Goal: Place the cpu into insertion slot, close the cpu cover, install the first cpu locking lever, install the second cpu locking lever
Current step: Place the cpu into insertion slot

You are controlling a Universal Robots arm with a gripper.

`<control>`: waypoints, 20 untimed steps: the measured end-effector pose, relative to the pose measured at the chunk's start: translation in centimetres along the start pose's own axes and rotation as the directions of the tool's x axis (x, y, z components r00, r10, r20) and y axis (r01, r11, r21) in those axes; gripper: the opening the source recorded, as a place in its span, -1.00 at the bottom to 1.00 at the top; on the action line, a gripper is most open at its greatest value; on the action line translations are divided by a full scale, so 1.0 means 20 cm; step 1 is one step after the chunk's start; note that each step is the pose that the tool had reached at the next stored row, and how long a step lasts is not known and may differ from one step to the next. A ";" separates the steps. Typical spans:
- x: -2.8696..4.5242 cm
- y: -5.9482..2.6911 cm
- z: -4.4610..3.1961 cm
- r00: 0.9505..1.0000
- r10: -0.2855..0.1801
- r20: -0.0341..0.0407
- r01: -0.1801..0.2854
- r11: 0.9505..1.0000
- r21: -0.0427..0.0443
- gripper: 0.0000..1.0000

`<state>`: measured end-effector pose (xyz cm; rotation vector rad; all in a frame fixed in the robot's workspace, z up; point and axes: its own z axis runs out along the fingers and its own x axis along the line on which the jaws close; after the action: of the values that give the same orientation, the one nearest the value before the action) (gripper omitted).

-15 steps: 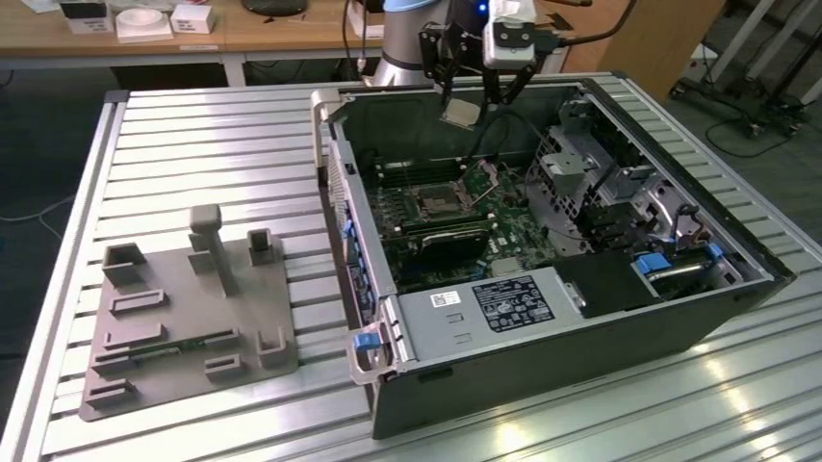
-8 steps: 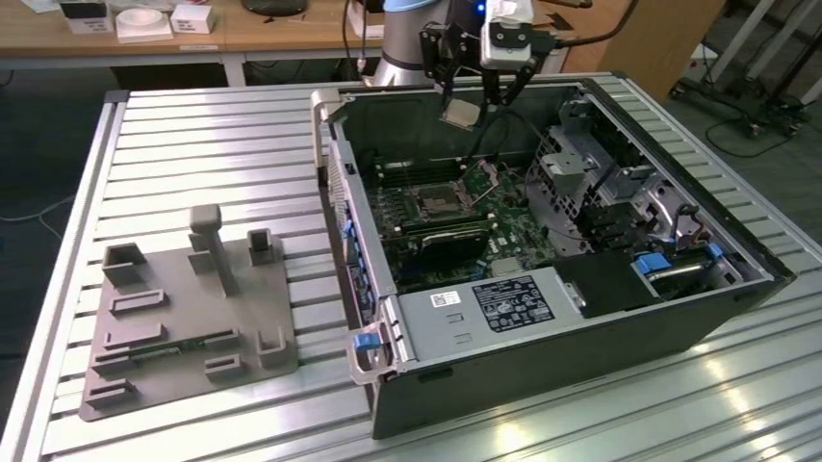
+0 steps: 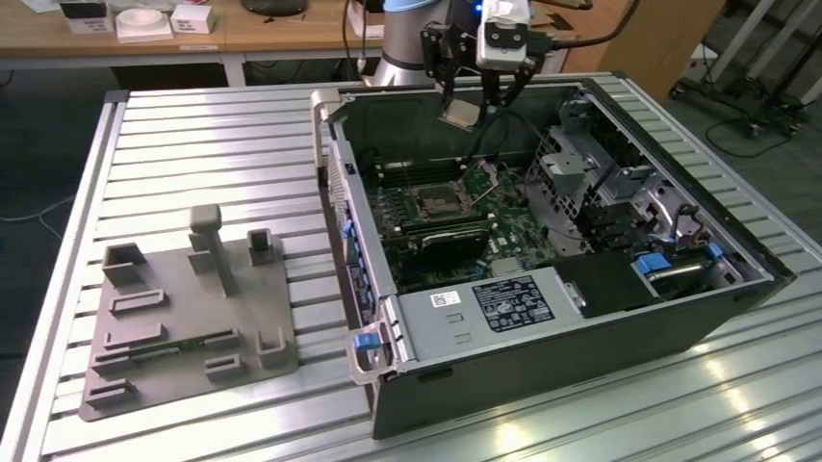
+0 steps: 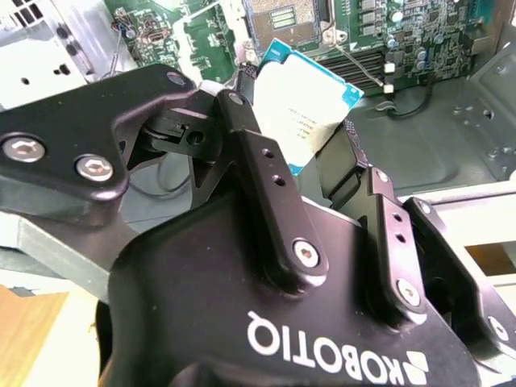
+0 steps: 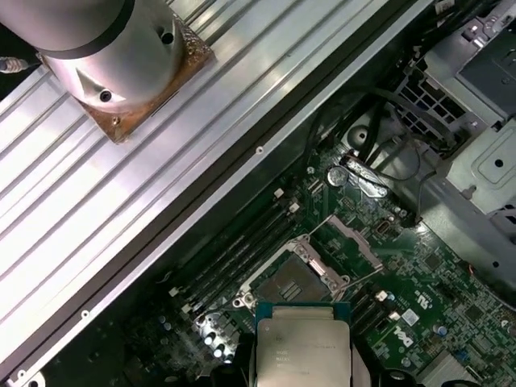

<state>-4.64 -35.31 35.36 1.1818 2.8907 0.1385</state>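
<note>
We've got the gripper pinching the cpu by two opposite edges. It hangs in the air above the far edge of the open computer case and touches nothing else. In the second wrist view the black fingers are pressed in on both sides of the chip, silvery top and green rim showing between them.

Down on the green motherboard, the insertion slot sits toward the board's far edge, between the rows of long black memory slots. It's bare, no chip in it. The cpu cover is flipped up off the slot on its hinge, so the socket is wide open.

The grey power supply box sits at the case's near edge. The case stands on a slatted metal table, and a grey fixture plate lies near the table's edge at the exterior view's left, well apart from the case.
</note>
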 end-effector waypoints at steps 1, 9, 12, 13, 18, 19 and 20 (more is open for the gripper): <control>0.000 0.000 0.000 1.000 0.006 0.001 -0.006 1.000 0.000 0.08; 0.000 0.000 0.007 0.998 0.059 0.005 -0.059 0.998 -0.001 0.08; -0.001 -0.001 0.015 0.998 0.060 0.006 -0.060 0.998 -0.001 0.08; -0.001 0.000 0.018 0.998 0.060 0.006 -0.060 0.998 -0.001 0.08; -0.007 0.004 0.030 0.998 0.062 0.006 -0.062 0.998 0.000 0.08; -0.008 0.005 0.032 0.998 0.063 0.007 -0.063 0.998 0.000 0.08; -0.009 0.005 0.035 0.998 0.064 0.007 -0.064 0.998 0.000 0.08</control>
<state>-4.41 -35.31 34.67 1.2728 2.8483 0.1354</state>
